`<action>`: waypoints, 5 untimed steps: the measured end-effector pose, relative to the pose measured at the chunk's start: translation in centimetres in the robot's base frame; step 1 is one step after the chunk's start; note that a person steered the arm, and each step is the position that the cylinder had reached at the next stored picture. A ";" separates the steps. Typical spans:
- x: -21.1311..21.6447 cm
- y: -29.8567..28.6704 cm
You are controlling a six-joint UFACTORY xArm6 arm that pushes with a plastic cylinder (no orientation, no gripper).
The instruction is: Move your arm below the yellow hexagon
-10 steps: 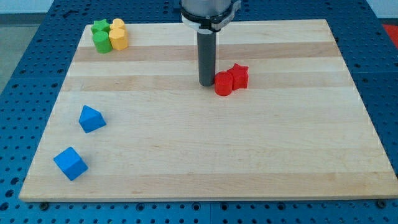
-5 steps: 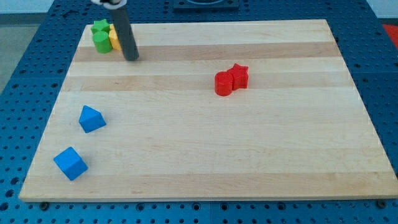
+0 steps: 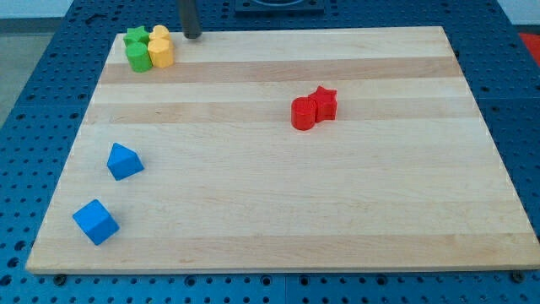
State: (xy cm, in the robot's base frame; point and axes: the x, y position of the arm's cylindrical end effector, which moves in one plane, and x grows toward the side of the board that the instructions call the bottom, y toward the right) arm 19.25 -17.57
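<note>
My tip [image 3: 193,36], a bare rod with nothing to grasp, sits at the tabletop's [image 3: 278,194] upper-left edge, just right of the yellow hexagon [image 3: 162,52].

Yellow hexagon [image 3: 162,52]: small block, flat on the worktop [image 3: 278,203] near the view's top left corner, touching other small blocks.

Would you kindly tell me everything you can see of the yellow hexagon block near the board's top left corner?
The yellow hexagon block looks like smooth painted wood, lying flat on the pale wooden board. It sits in a tight cluster: a second yellow block touches it from the view's top, and a green rounded block presses against its left side. My tip stands apart, up and to the right of it.
</note>
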 end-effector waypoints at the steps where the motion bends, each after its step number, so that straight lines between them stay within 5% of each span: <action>1: 0.0 2.4; 2: 1.4 8.7; 3: 7.2 8.4; 5: 11.9 -3.8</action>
